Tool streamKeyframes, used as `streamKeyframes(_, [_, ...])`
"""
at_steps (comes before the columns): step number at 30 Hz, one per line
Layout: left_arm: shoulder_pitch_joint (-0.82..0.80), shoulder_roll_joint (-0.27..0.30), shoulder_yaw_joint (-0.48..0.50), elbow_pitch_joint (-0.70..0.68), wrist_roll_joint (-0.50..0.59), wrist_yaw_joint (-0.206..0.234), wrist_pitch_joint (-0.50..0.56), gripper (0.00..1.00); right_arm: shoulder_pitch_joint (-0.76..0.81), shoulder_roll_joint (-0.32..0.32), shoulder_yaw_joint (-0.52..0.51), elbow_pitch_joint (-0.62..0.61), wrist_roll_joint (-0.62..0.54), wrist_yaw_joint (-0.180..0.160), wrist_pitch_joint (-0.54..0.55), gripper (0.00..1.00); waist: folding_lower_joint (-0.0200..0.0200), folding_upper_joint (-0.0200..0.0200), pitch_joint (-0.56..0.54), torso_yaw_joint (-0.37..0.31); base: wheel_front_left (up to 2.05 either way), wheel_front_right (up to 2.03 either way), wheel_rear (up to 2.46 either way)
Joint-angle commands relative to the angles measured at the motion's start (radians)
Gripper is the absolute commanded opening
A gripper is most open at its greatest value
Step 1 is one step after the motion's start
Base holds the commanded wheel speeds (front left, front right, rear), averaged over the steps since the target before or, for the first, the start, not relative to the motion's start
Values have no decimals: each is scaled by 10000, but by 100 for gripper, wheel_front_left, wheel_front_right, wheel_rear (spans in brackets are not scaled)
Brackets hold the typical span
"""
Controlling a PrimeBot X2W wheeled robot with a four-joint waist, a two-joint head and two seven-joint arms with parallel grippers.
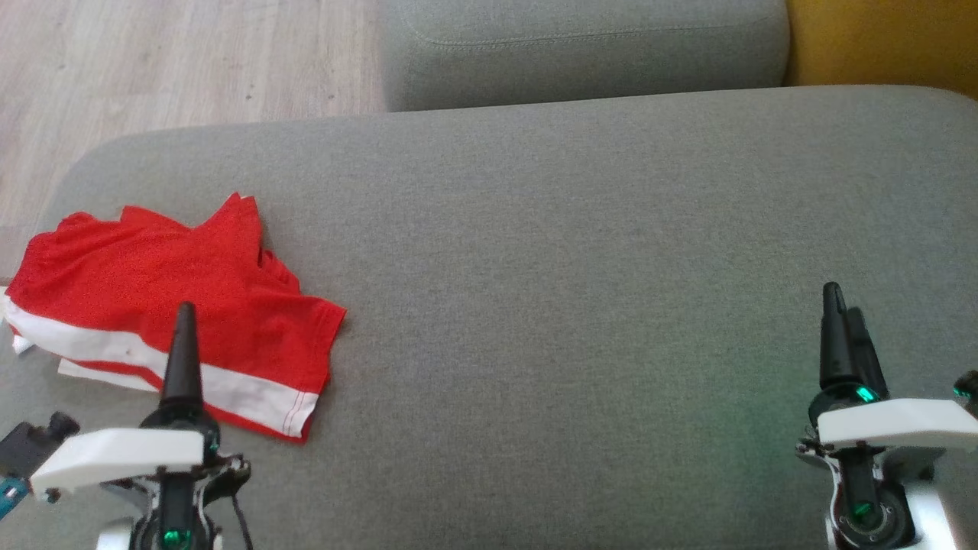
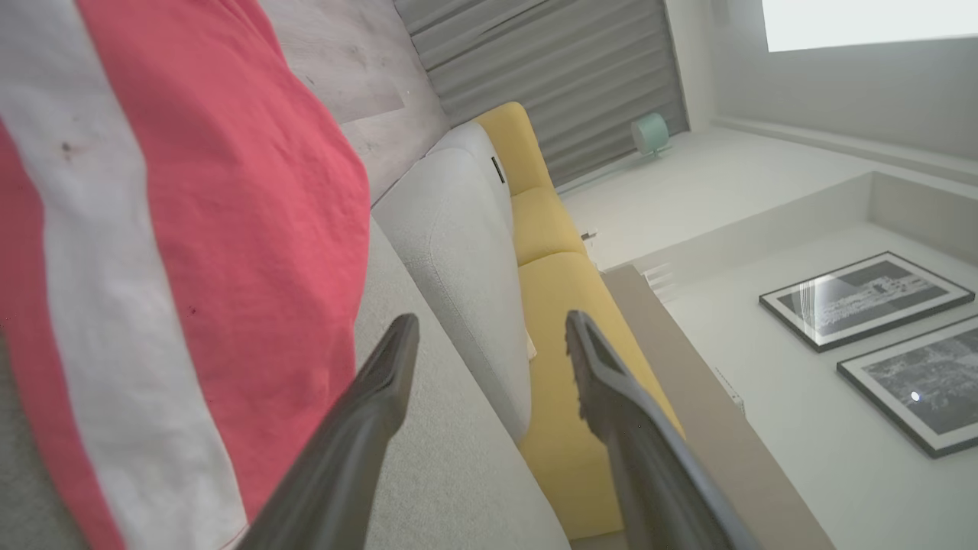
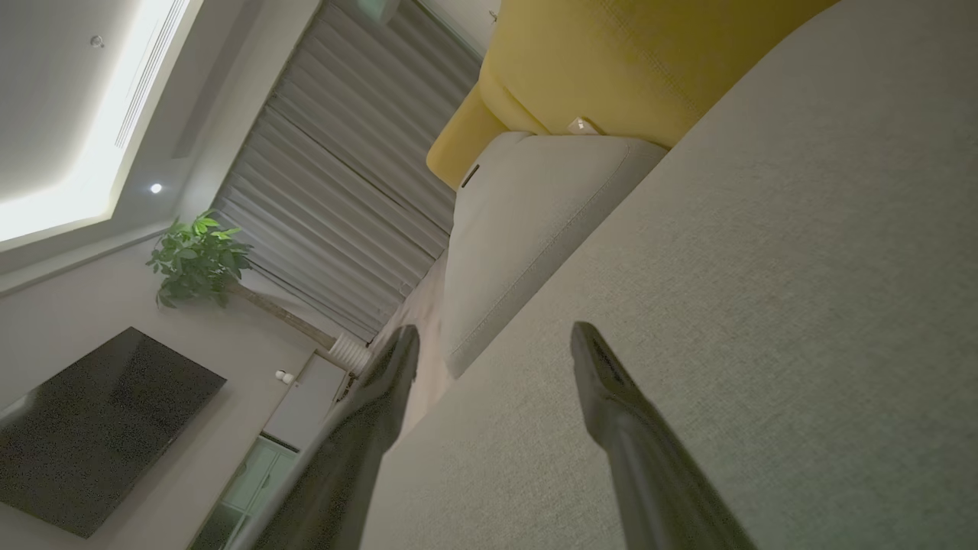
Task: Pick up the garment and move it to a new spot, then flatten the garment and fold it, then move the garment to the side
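A broad grey upholstered seat (image 1: 581,267) carries everything here. Beyond its far edge lies pale wooden floor (image 1: 153,69), with a smaller grey cushion (image 1: 588,50) set against the far edge near the middle and a yellow sofa (image 1: 886,42) past the far right corner.

The garment (image 1: 153,283), red with a white band along its hem, lies loosely rumpled at the seat's left edge, towards the near left corner. Its layers overlap unevenly, and one pointed corner sticks up towards the far edge.

The left gripper (image 1: 185,313) stands at the near left corner, its dark fingers showing over the garment's white band in the head view. In the left wrist view this claw (image 2: 493,328) is spread wide with nothing between its fingers, and the garment (image 2: 191,229) lies just beside one finger; whether they touch I cannot tell.

The right gripper (image 1: 840,298) is near the seat's near right corner, well apart from the garment. Its claw (image 3: 493,336) is also spread wide and holds nothing, above bare grey fabric.
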Motion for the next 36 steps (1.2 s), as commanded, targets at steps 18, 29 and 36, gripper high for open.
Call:
streamKeyframes(18, [-385, 146, -1178, -1136, 3970, 313, -609, 100, -398, -70, 310, -587, -3102, -5, -625, 100, -1, 0, 31, -16, 0, 0, 0])
streamKeyframes(29, [-412, 349, -1961, -1326, 5812, 772, -931, 100, -444, -76, 439, -723, -4739, -6, -950, 100, -1, 0, 54, -17, 0, 0, 0])
streamKeyframes(36, [-453, 560, -2412, -1457, 6567, 1133, -1106, 100, -483, -79, 557, -792, -5580, -6, -1127, 100, -1, 0, 58, -21, 0, 0, 0])
